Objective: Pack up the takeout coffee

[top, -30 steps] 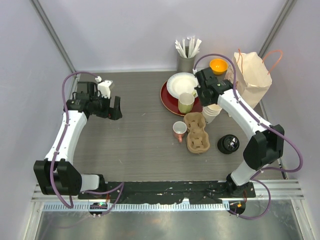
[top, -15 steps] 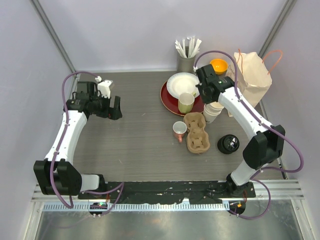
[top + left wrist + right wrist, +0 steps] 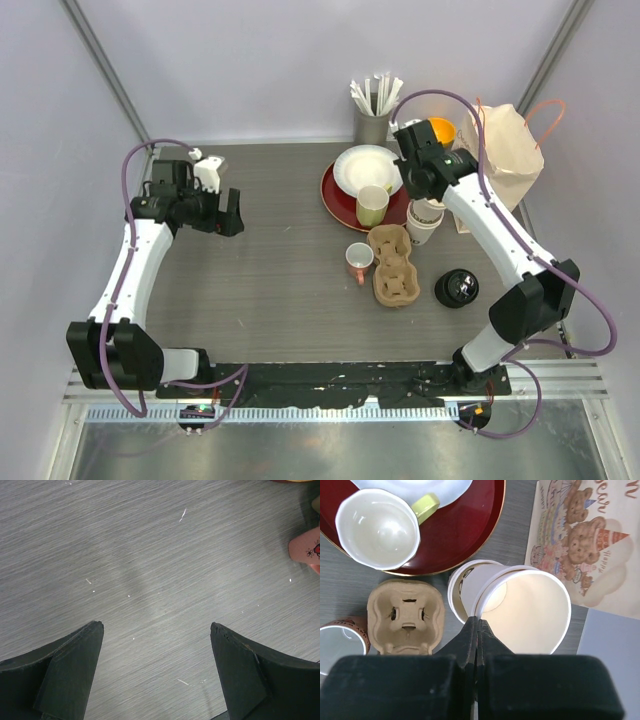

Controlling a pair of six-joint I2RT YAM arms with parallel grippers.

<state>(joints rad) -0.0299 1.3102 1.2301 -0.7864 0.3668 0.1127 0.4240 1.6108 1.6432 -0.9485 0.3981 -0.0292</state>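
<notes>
My right gripper [image 3: 479,622] is shut on the rim of a cream-white paper cup [image 3: 530,610], open-topped with no lid, and holds it tilted just above a second cup [image 3: 467,585] of the same kind. In the top view the gripper [image 3: 427,192] is over the cups [image 3: 424,224], right of the brown two-hole cup carrier [image 3: 393,265]. Black lids [image 3: 457,288] lie on the table to the front right. My left gripper [image 3: 231,213] is open and empty over bare table at the left; its fingertips [image 3: 95,627] stand wide apart.
A red plate [image 3: 340,200] holds a white plate and the pale green mug [image 3: 372,204]. The mug with a pink handle [image 3: 358,261] stands left of the carrier. A paper bag [image 3: 510,150], an orange bowl [image 3: 437,130] and a straw holder [image 3: 372,112] stand at the back.
My right gripper has risen and moved back a little, drawing the top cup up from the one under it. The left arm has shifted very slightly.
</notes>
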